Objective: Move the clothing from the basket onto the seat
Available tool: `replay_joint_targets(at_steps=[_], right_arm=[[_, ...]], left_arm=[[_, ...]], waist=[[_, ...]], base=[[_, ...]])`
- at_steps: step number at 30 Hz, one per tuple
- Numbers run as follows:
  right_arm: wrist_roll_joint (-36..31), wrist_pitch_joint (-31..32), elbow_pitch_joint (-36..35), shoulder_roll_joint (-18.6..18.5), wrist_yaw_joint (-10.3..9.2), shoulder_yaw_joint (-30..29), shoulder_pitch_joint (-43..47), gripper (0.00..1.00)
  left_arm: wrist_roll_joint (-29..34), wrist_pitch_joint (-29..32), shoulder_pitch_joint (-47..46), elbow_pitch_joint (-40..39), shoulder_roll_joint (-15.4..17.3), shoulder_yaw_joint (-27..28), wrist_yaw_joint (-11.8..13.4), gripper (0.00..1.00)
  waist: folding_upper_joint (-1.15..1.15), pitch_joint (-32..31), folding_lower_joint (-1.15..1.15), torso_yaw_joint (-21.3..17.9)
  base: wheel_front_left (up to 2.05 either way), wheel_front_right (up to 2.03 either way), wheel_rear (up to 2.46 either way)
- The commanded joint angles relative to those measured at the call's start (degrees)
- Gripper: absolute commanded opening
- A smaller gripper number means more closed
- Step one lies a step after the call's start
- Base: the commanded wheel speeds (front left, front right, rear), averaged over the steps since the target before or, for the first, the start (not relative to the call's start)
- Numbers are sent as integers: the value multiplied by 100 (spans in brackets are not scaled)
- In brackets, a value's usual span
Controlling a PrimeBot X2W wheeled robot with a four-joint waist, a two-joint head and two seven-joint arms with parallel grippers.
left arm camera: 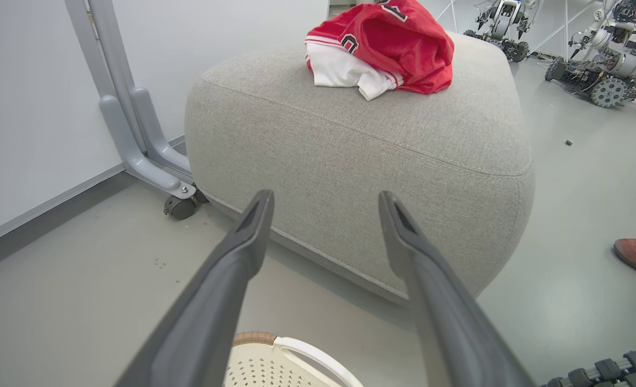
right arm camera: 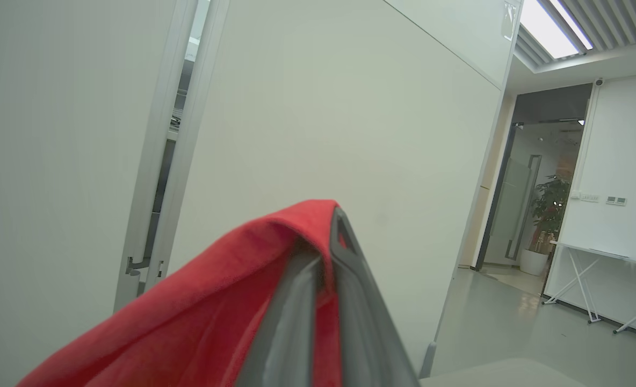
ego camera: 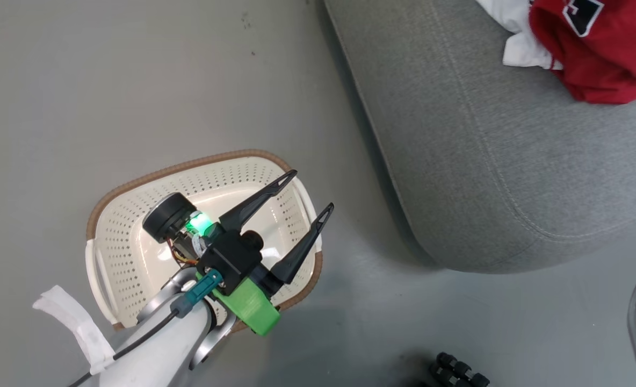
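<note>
Left gripper [ego camera: 313, 188] over the basket [ego camera: 189, 164], near its right rim; fingers spread wide, nothing between them. Strip of bare floor [ego camera: 361, 279] separates the basket rim from the rounded corner of the seat [ego camera: 484, 161]. Red-and-white jersey [ego camera: 602, 59] heaped on the seat top, well back from the near edge. Right gripper [right arm camera: 323, 236] faces a white wall [right arm camera: 377, 134], jaws pinched on red cloth [right arm camera: 216, 301] draped over them

jersey [ego camera: 597, 48]: crumpled on seat [ego camera: 511, 161] | red garment [right arm camera: 189, 312]: pinched between fingers [right arm camera: 361, 322] | basket [ego camera: 124, 231]: upright, floor
</note>
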Motion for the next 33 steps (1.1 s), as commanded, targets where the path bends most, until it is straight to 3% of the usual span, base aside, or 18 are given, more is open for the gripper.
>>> replay_joint_targets(at_steps=[1,6,13,16,17,18,25,29,33], right_arm=[[-134,-16,101,-140,-8,-78,-83,0],[-702,-16,423,-431,-8,-386,277,0],[-1023,-16,1244,-15,-9,-1334,1005,0],[-1088,-16,1400,164,-8,-1706,1283,40],[-1120,-16,1344,192,-9,-1843,1347,87],[-1159,-16,1272,218,-9,-1947,1404,100],[-1361,-16,695,552,-8,-2265,2204,100],[-1241,-16,646,690,-8,-2079,2836,100],[-935,-16,850,720,-8,-1781,3369,100]], left_arm=[[39,-49,-153,-61,54,-14,-8,100],[-2,-120,-158,-103,161,-47,-10,100],[-115,-174,-301,53,55,-56,-11,100],[-134,-185,-352,182,-28,-59,-11,100],[-140,-198,-372,228,-48,-61,-12,100],[-155,-207,-380,270,-67,-68,-12,100],[-381,-228,-8,508,-372,97,-13,100],[-637,-229,411,563,-608,451,-13,100],[-475,-226,745,693,-696,792,102,100]], waist=[[0,644,-1,632],[0,829,-1,780],[0,827,-1,770],[0,709,-1,792],[0,652,-1,796],[0,594,-1,798],[0,-111,-1,854],[0,-595,-1,930],[0,-959,-1,1109]], base=[[0,0,0],[0,0,0],[0,0,0],[0,0,0],[0,0,0],[0,0,0],[0,0,0],[0,0,0],[0,0,0]])
